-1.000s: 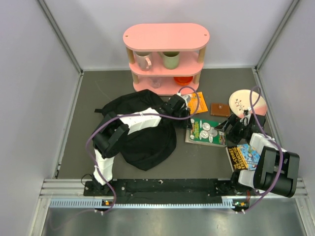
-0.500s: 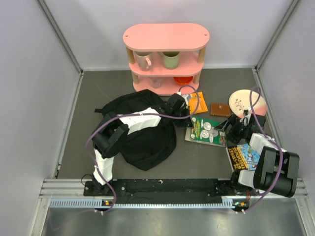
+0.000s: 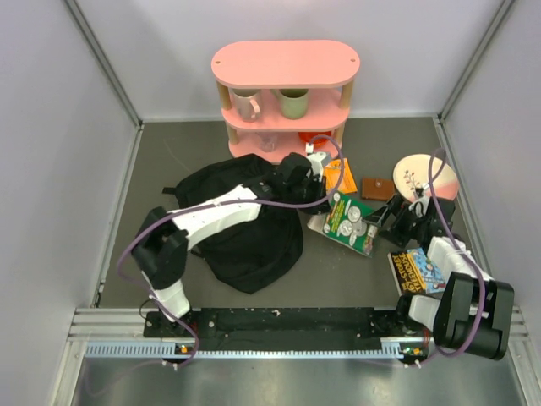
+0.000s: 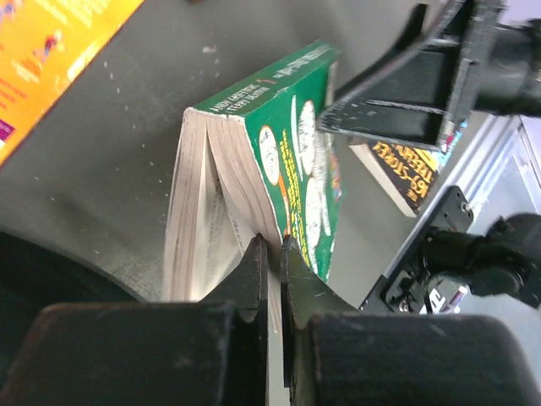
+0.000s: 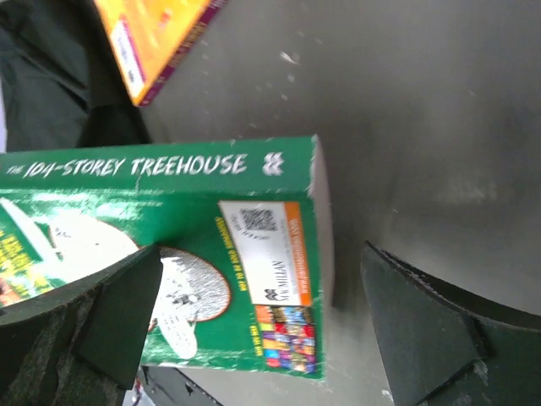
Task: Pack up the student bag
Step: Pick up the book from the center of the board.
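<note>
There are 3 books (image 3: 349, 222) (image 3: 341, 176) (image 3: 418, 269), 2 mugs (image 3: 246, 104) (image 3: 293, 102), 1 backpack (image 3: 254, 245), 1 pink shelf (image 3: 285, 62), 1 plate (image 3: 418, 173) and 1 brown wallet (image 3: 378, 187).

**Green paperback pinched by its cover**

At the bottom of the view we see the left gripper (image 4: 272, 252). Its two black fingers (image 4: 245, 283) are pressed together on the cover edge of a green paperback book with white cartoon drawings (image 4: 296, 161). The cream page block fans away from that cover. Under it lies the dark grey surface (image 4: 110, 144). An orange glossy book (image 4: 51, 51) fills the top left corner, and a black-and-yellow book (image 4: 406, 173) lies to the right. The right gripper (image 4: 372, 85) sits at the green book's far corner; we cannot tell whether it touches.
</note>
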Tool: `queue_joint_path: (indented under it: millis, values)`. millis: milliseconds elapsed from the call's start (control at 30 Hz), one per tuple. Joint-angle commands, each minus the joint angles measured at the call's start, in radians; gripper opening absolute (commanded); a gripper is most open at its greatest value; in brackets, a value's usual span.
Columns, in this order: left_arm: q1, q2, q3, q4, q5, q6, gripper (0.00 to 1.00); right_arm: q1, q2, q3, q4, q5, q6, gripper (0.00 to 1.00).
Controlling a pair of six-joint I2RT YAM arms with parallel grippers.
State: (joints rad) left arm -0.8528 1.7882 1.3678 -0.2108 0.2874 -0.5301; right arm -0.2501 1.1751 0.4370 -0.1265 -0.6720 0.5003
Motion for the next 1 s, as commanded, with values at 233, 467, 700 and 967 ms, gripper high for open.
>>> queue_joint_path:
  millis: [233, 467, 700, 967]
  values:
    - [-0.005, -0.315, -0.041, 0.024, 0.047, 0.148, 0.0, 0.008, -0.178, -0.093, 0.425, -0.257, 0.151, 0.99]
    - [-0.003, -0.417, -0.075, 0.045, 0.038, 0.147, 0.0, 0.008, -0.19, -0.182, 0.773, -0.373, 0.343, 0.99]
    - [0.073, -0.507, -0.14, -0.002, 0.016, -0.08, 0.0, 0.047, -0.132, -0.179, 0.935, -0.436, 0.449, 0.99]
    - [0.118, -0.69, -0.329, -0.061, -0.057, -0.343, 0.0, 0.187, -0.134, -0.032, 0.602, -0.405, 0.293, 0.99]
